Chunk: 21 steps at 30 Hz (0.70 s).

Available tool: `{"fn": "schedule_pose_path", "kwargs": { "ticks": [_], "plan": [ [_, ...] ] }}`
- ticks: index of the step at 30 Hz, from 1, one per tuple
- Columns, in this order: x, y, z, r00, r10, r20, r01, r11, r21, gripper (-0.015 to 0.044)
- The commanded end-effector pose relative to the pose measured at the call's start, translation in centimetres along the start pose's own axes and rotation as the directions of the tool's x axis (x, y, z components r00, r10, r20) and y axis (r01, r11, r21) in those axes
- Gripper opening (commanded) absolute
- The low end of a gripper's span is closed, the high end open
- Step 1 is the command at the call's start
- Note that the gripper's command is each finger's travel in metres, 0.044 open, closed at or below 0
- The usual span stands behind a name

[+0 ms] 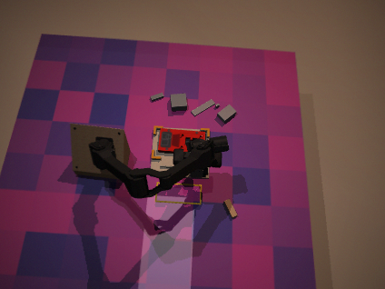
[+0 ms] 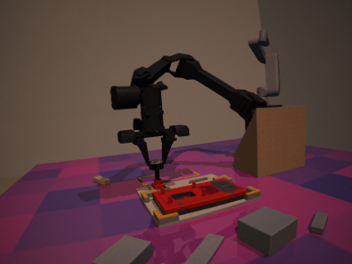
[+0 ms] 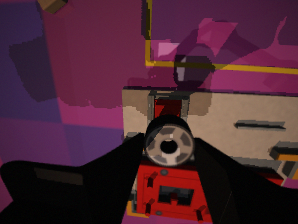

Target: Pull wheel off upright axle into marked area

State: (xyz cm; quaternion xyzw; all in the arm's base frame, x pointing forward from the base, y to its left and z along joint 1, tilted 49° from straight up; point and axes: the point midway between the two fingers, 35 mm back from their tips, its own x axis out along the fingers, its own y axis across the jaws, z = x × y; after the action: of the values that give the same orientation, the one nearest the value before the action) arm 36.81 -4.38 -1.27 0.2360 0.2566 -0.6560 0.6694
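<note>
Matte black arm point(image 2: 216, 83); tapered fingers point(image 2: 145, 151)

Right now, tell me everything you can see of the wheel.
The wheel is a small disc with a dark tyre, a pale grey spoked face and a round hole at its centre. It lies flat, face up, clamped between the black jaws of the gripper, one on each side of the rim. It hangs just above the red axle post at the fixture's end, short of the yellow-outlined area.

The wheel point(image 3: 169, 144), a small dark-rimmed disc with a pale grey hub and centre hole, lies flat, clamped between the gripper's point(image 2: 156, 159) fingers above the red upright axle point(image 2: 158, 181). The marked area point(image 1: 194, 195), a yellow-outlined rectangle on the table, lies just beside the fixture.
</note>
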Motion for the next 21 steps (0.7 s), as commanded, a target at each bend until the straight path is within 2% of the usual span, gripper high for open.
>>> {"fn": "schedule_pose_path", "kwargs": {
  "ticks": [1, 6, 13, 21],
  "plan": [
    [-0.2, 0.0, 0.0, 1.0, -0.002, -0.003, 0.002, 1.0, 0.004, 0.0],
    [-0.6, 0.0, 0.0, 1.0, -0.001, -0.003, 0.001, 1.0, 0.003, 0.0],
    [-3.7, -0.1, 0.0, 1.0, -0.001, -0.004, 0.001, 1.0, 0.003, 0.0],
    [-3.2, -0.9, 1.8, 1.0, 0.0, -0.001, 0.0, 1.0, -0.004, 0.0]
  ]
}}
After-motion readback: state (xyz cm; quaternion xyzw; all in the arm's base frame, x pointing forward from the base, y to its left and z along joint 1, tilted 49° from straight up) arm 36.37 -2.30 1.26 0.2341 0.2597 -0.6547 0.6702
